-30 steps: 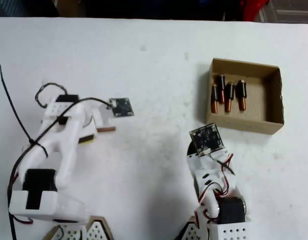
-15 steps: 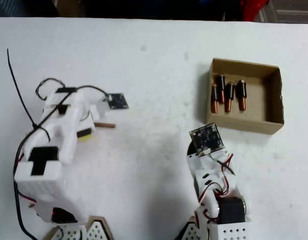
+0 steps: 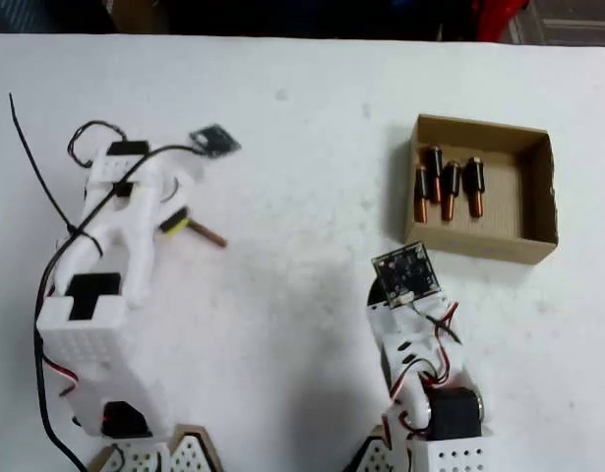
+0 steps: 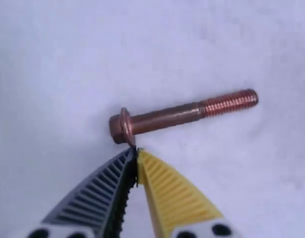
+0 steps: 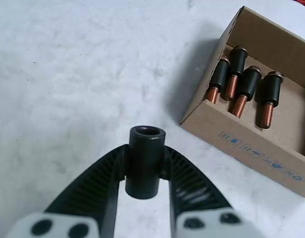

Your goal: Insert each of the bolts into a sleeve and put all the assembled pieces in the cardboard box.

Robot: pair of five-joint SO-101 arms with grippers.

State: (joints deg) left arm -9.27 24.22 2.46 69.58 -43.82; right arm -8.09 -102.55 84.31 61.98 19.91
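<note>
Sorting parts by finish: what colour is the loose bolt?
Copper bolt, clearest in the left wrist view.

Robotics lab or hobby workshop bench: plain white table (image 3: 302,98), 3D-printed left arm (image 3: 110,246) and right arm (image 3: 410,324) with exposed wiring (image 3: 432,366), sleeved bolts (image 3: 448,187) in cardboard box (image 3: 479,246).

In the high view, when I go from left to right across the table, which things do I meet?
The left tool → loose bolt → cardboard box holding four assembled pieces.
</note>
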